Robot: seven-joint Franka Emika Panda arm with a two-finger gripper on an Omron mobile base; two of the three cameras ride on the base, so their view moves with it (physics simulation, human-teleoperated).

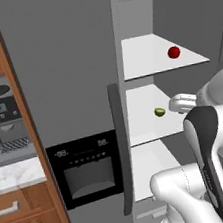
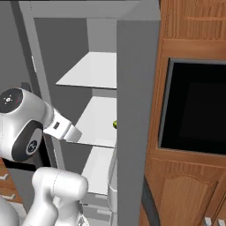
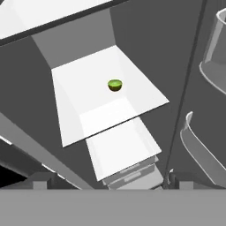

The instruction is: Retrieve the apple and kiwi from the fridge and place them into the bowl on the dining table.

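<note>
Step in hand: by my reading, the reach into the open fridge [image 1: 66,64] for the kiwi [image 1: 159,112]; neither fruit is picked yet, so the task stands near its start.
Kiwi: lies alone on the middle white shelf [image 3: 132,95], about mid-depth, green top and darker underside; in the right base view just a sliver of it [image 2: 114,124] peeps past the door edge.
Apple: the apple [image 1: 174,52] sits on the shelf above, towards the right, well apart from the kiwi; best left for a second trip.
Claw: the gripper [image 3: 106,183] is released, jaws spread wide and holding nothing; its dark tips rise at the bottom of the hand view, well short of the fruit.
Approach: bring the hand in between the two shelves, level with the kiwi, so the tips pass either side of its short axis; centre the fruit in the hand view before advancing.
Grasp: close gently and only once the kiwi lies between the pads; an oval fruit is likely to roll if nudged by one finger first.
Hazards: the shelf above, the shelf's front edge, and the door bins [image 3: 201,148] to the right of the hand.
</note>
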